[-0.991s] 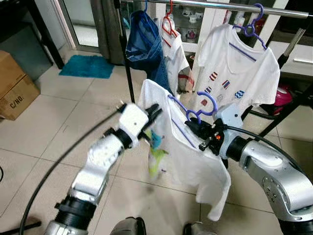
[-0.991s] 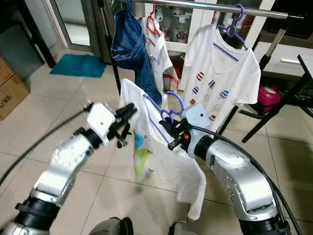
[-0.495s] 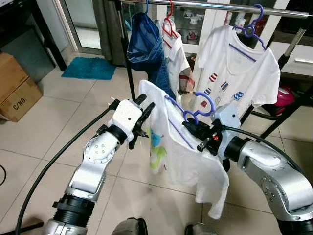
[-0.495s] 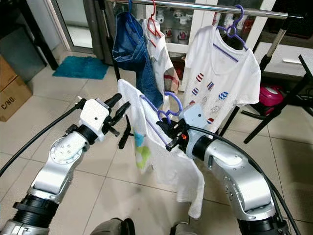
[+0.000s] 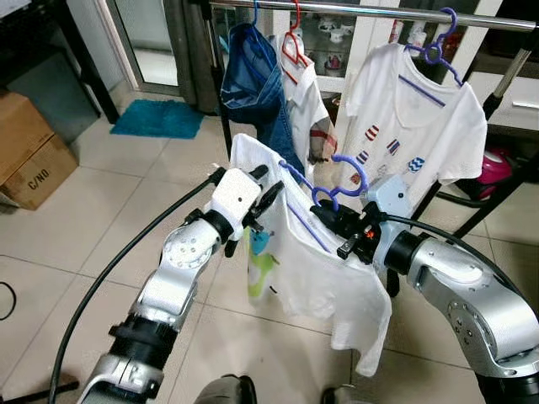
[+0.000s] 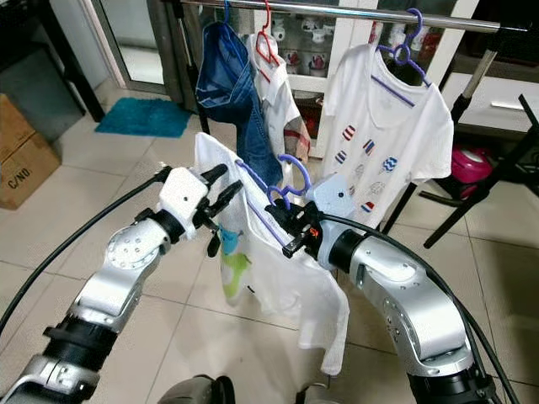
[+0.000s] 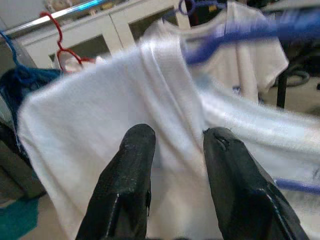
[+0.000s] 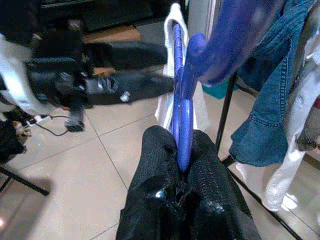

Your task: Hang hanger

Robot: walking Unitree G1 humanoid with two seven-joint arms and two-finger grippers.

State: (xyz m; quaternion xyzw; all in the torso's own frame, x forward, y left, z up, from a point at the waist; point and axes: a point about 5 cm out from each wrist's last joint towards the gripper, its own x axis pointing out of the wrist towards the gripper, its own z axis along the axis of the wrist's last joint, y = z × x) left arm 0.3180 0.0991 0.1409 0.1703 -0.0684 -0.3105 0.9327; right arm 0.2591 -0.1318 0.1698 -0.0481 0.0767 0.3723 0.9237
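Two pincers work the garment. We note that the left pincer point(image 5: 268, 195), which sat slightly apart from the cloth half a second ago, is now at the shoulder of the white shirt point(image 5: 328, 278), fingers narrowly parted with nothing between them. The right pincer point(image 5: 330, 220) stays clamped on the neck of the purple hanger point(image 5: 337, 181), which has risen a little toward frame centre. The rail point(image 5: 370, 10) runs along the upper edge, well above the hook. We judge the lift to the rail remains to be done.
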